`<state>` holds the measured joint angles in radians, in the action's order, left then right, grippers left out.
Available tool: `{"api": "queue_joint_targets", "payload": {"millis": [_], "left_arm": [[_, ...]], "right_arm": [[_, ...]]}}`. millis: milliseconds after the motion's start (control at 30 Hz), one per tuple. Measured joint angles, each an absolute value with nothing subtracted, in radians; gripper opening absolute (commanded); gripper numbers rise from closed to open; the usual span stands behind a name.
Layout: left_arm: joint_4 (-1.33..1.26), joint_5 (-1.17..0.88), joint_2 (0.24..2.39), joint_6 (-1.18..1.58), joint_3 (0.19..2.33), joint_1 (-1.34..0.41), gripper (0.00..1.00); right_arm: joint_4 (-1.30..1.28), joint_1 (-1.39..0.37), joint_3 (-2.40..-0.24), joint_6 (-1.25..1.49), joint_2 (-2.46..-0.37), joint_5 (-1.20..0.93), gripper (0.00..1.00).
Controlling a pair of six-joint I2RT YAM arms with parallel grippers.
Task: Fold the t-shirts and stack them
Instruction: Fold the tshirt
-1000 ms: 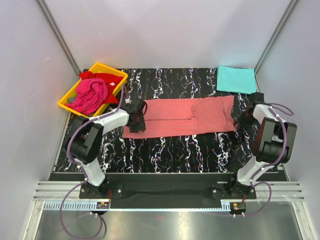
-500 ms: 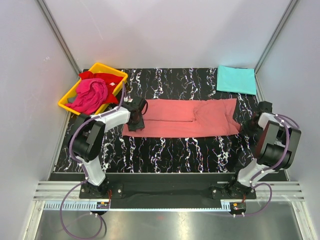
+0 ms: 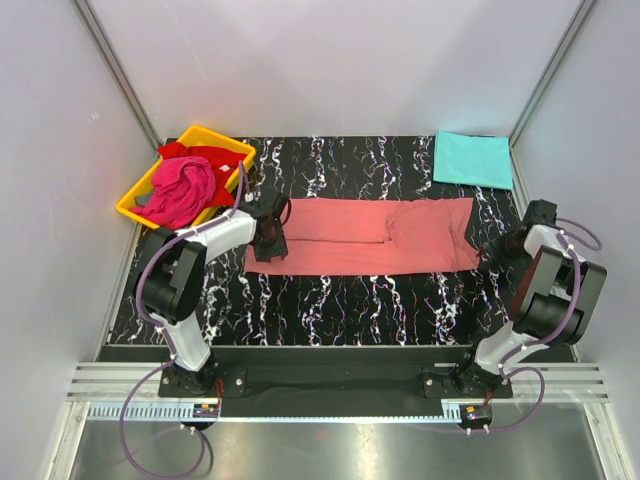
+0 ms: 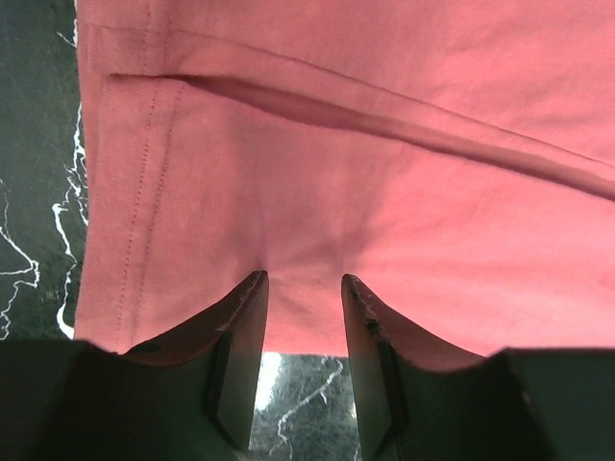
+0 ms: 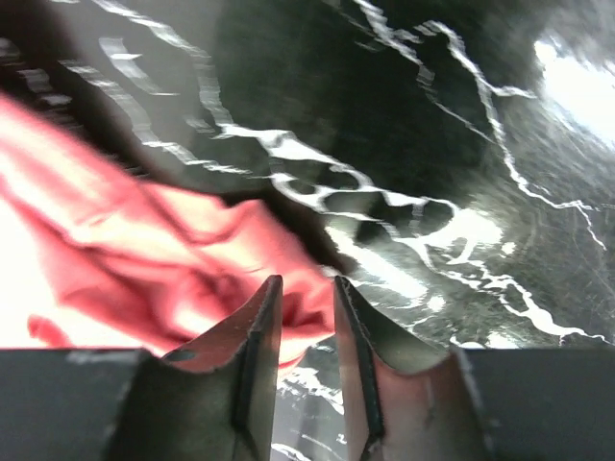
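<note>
From above, the salmon-pink t-shirt point(image 3: 360, 238) lies flat across the tabletop point(image 3: 340, 300), with the left gripper point(image 3: 268, 240) on its left end and the right gripper point(image 3: 497, 247) at its right. The left wrist view shows that gripper half-open, pinching nothing. The right wrist view is blurred, its fingers point(image 5: 258, 327) narrowly apart at a rumpled corner, and I cannot tell whether they hold it.

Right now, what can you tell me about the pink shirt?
The pink shirt is soft salmon cloth with stitched hems, folded into a long strip, flat across the black marbled table. Its right end is rumpled. The left gripper is at its left edge, the right gripper at its right end, both with jaws apart.
</note>
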<state>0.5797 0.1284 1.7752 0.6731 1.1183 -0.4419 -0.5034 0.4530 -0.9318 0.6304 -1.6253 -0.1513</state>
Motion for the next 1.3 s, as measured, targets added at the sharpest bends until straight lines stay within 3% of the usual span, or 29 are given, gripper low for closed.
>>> {"api": "queue_joint_targets", "payload": {"millis": [433, 1000, 1033, 1067, 1133, 1300], "left_arm": [[0.590, 0.047, 1.751, 0.638, 1.216, -0.453, 0.44], [0.574, 0.029, 1.878, 0.602, 1.235, -0.455, 0.44], [0.574, 0.029, 1.878, 0.601, 1.235, -0.455, 0.44], [0.574, 0.030, 1.879, 0.602, 1.235, -0.455, 0.44], [0.574, 0.032, 1.878, 0.601, 1.235, -0.455, 0.44], [0.577, 0.057, 1.879, 0.604, 1.235, -0.457, 0.44]], "right_arm": [[-0.498, 0.450, -0.970, 0.457, -1.595, -0.348, 0.45], [-0.461, 0.444, -0.957, 0.369, -1.684, -0.435, 0.42], [-0.460, 0.444, -0.954, 0.369, -1.684, -0.435, 0.38], [-0.460, 0.444, -0.952, 0.368, -1.684, -0.433, 0.21], [-0.462, 0.444, -0.947, 0.359, -1.684, -0.427, 0.00], [-0.464, 0.443, -0.944, 0.363, -1.667, -0.365, 0.00]]}}
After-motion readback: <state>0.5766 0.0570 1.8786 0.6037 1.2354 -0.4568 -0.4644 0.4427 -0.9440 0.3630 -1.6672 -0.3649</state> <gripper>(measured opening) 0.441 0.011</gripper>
